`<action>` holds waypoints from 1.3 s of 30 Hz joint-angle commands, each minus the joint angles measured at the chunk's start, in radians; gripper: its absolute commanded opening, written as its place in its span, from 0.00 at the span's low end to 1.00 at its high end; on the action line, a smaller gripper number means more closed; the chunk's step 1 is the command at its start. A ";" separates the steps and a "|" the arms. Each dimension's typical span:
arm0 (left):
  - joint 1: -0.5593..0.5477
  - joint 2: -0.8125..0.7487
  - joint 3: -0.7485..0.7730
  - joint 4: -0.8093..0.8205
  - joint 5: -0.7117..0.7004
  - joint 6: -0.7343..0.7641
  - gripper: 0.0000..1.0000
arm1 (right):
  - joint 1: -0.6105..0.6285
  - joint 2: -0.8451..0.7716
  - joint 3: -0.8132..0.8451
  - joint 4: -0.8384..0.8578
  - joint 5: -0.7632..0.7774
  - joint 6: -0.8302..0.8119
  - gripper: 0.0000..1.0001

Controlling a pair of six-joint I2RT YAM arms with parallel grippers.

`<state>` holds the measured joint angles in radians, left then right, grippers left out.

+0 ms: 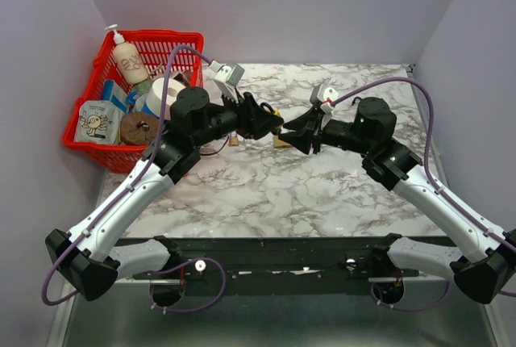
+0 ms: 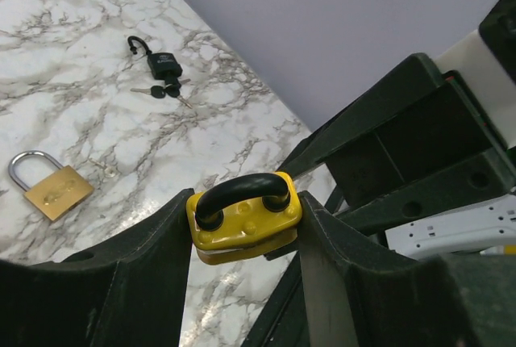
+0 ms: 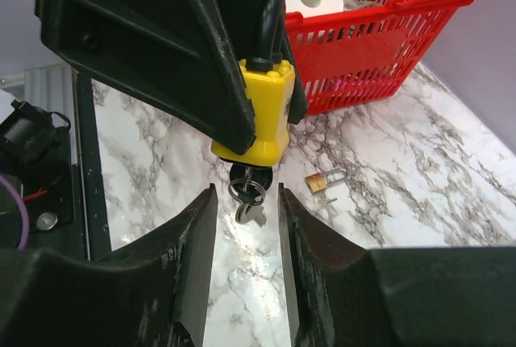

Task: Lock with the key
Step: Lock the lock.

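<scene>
My left gripper (image 1: 272, 123) is shut on a yellow padlock (image 2: 244, 219) with a black shackle, gripped by its sides and held above the marble table. In the right wrist view the padlock (image 3: 268, 109) hangs with a black-headed key (image 3: 250, 179) in its underside. A ring with a second key (image 3: 251, 213) dangles from it. My right gripper (image 3: 246, 195) is open, with its jaws on either side of the key and not touching it. In the top view it (image 1: 303, 131) faces the left gripper, tip to tip.
A small brass padlock (image 2: 52, 190) lies on the table and also shows in the right wrist view (image 3: 325, 179). A black padlock (image 2: 161, 63) with keys (image 2: 165, 89) lies farther off. A red basket (image 1: 181, 40) of goods stands at the back left.
</scene>
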<state>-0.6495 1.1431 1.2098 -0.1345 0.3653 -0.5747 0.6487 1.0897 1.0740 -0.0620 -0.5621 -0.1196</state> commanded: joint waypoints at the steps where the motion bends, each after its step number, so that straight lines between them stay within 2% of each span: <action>1: 0.004 0.004 0.000 0.090 0.031 -0.099 0.00 | 0.012 0.032 0.026 0.034 0.022 0.024 0.42; 12: 0.007 0.012 -0.006 0.101 0.021 -0.111 0.00 | 0.017 0.047 0.035 0.053 0.042 0.038 0.35; 23: 0.010 0.014 -0.016 0.096 0.026 -0.116 0.00 | 0.017 0.056 0.038 0.053 0.024 0.047 0.38; 29: 0.017 0.012 -0.032 0.092 0.023 -0.109 0.00 | 0.017 0.039 0.030 0.053 0.021 0.047 0.44; 33: 0.019 0.012 -0.038 0.098 0.023 -0.122 0.00 | 0.017 0.041 0.024 0.053 0.030 0.046 0.36; 37: 0.019 0.015 -0.035 0.105 0.020 -0.134 0.00 | 0.017 0.056 0.029 0.051 0.044 0.060 0.20; 39: 0.024 0.017 -0.029 0.101 0.015 -0.146 0.00 | 0.017 0.067 0.033 0.047 0.044 0.063 0.15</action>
<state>-0.6342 1.1637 1.1702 -0.0959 0.3717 -0.6834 0.6598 1.1381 1.0782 -0.0422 -0.5274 -0.0723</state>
